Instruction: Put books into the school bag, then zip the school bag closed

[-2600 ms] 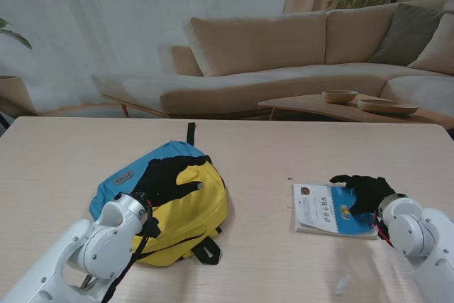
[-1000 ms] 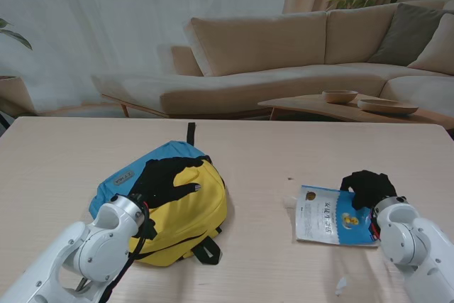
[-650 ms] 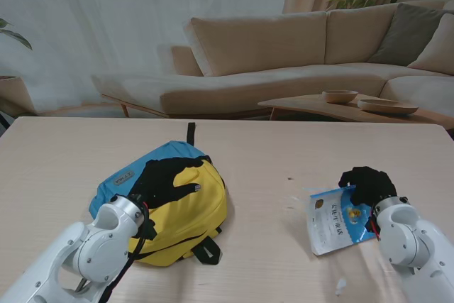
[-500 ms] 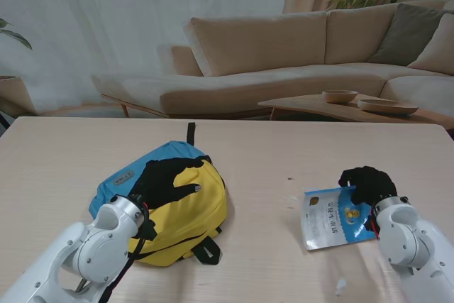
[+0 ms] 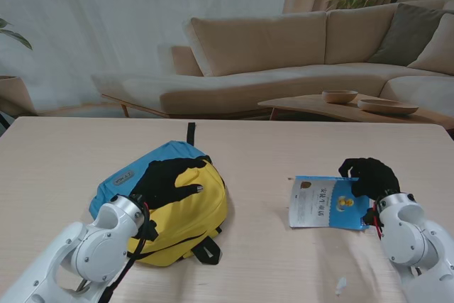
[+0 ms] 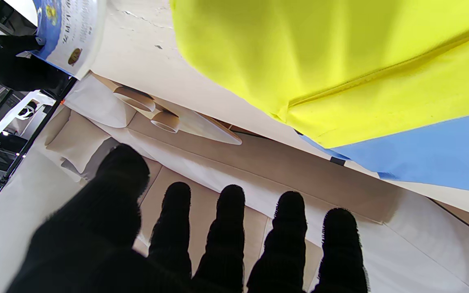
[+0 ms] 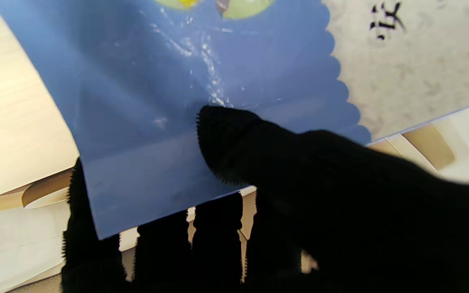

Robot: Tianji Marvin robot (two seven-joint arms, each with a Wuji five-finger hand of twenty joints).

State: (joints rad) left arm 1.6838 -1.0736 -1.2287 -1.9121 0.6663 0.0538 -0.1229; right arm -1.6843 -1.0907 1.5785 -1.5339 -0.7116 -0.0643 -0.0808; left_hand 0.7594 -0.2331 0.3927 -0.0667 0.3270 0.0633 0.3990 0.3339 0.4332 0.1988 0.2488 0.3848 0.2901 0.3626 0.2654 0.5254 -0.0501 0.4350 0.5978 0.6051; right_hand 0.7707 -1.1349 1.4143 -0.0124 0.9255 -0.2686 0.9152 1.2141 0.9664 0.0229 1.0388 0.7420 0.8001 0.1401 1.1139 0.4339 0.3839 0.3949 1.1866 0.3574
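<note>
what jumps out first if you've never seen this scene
The yellow and blue school bag on the table's left side, with the black-gloved left hand hovering above it. To its right, the right hand pinches a blue and white book by its right edge.

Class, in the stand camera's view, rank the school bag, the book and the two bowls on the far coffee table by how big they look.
1. school bag, largest
2. book
3. wide shallow bowl
4. smaller bowl
The bowls sit much farther away, so their true sizes stay uncertain.

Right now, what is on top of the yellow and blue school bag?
Nothing; the black-gloved left hand is spread in the air above the yellow and blue school bag; its fingers are apart and grip nothing. The fabric under the palm is hidden from the stand camera.
</note>
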